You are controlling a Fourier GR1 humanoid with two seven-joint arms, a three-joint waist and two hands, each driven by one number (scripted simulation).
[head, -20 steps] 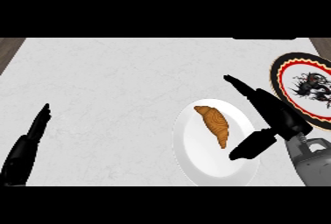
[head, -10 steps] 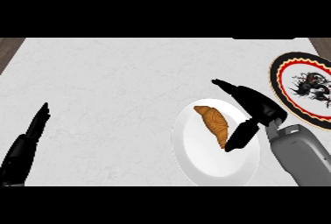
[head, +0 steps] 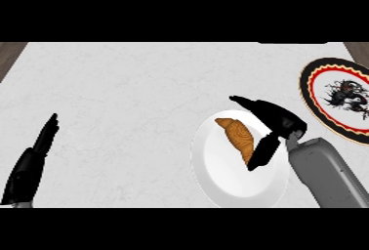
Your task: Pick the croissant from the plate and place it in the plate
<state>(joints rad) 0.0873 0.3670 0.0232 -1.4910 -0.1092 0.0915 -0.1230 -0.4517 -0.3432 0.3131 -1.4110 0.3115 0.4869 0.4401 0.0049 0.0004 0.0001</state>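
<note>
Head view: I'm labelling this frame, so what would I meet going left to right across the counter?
Left hand, resting at the left edge → white plate → croissant lying on it → right hand open beside the croissant → patterned plate at the right edge.

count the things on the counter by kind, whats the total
plates: 2, a plain white round plate and a black-rimmed round plate with a red ring and a dragon picture
pastries: 1, a golden-brown croissant lying on the white plate
total: 3
</note>
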